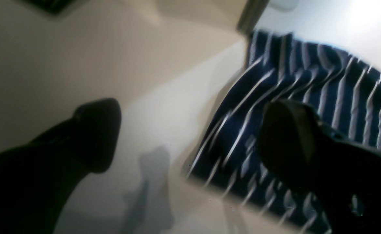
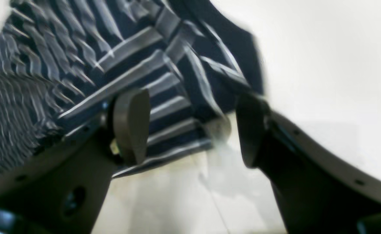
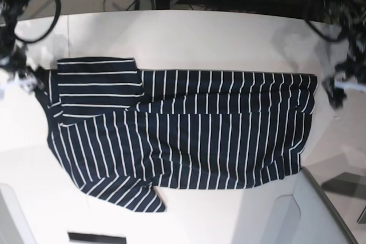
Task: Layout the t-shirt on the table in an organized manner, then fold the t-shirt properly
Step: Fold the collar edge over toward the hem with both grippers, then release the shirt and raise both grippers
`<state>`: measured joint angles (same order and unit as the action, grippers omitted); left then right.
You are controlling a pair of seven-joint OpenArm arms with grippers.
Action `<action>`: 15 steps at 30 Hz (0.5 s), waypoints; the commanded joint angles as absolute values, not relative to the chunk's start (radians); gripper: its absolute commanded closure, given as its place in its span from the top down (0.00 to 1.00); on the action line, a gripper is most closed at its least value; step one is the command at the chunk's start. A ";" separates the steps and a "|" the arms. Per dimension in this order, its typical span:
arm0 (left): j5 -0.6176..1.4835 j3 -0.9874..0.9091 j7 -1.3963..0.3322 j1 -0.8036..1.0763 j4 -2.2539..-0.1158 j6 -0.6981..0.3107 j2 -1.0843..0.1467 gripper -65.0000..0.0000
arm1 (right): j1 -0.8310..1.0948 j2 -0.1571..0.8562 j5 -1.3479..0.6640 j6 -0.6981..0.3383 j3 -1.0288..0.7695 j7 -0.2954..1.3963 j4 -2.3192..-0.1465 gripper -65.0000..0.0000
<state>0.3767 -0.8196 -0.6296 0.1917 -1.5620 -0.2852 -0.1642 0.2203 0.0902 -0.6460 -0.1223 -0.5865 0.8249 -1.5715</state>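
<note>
Both wrist views are blurred, and the base view cuts off both arms at its edges. The soft navy t-shirt [image 3: 183, 130] with thin white stripes lies spread across the smooth white table [image 3: 200, 38]. The left gripper [image 1: 190, 136] and right gripper [image 2: 193, 126] gape apart, holding nothing.

The white table [image 3: 229, 35] carries the striped t-shirt [image 3: 189, 135], spread flat.

t-shirt [image 3: 189, 130] covers mid table [image 3: 229, 32]; edges free
</note>
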 commanded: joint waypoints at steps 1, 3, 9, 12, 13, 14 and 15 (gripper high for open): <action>0.420 -0.817 -0.616 0.234 -1.583 -0.300 -0.179 1.00 | 0.236 0.088 -0.661 -0.139 -0.601 0.812 -1.595 0.61; 0.443 -0.799 -0.615 0.315 -1.586 -0.344 -0.179 1.00 | 0.268 0.084 -0.661 -0.199 -0.596 0.819 -1.595 0.61; 0.441 -0.803 -0.466 0.464 -1.587 -0.461 -0.171 1.00 | 0.268 0.051 -0.654 -0.269 -0.598 0.812 -1.524 0.60; 0.441 -0.805 -0.447 0.481 -1.584 -0.463 -0.171 1.00 | 0.220 0.062 -0.654 -0.271 -0.598 0.811 -1.403 0.60; 0.440 -0.808 -0.447 0.481 -1.583 -0.463 -0.171 1.00 | 0.208 0.064 -0.654 -0.272 -0.598 0.811 -1.372 0.60; 0.440 -0.809 -0.447 0.481 -1.583 -0.463 -0.171 1.00 | 0.199 0.076 -0.653 -0.272 -0.598 0.811 -1.345 0.60; 0.440 -0.809 -0.447 0.483 -1.583 -0.463 -0.171 1.00 | 0.189 0.084 -0.653 -0.274 -0.596 0.811 -1.316 0.60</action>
<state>0.4278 -0.7986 -0.4732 0.4767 -1.5661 -0.4572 -0.1558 0.1902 0.0731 -0.6674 -0.2874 -0.5957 0.8101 -1.3079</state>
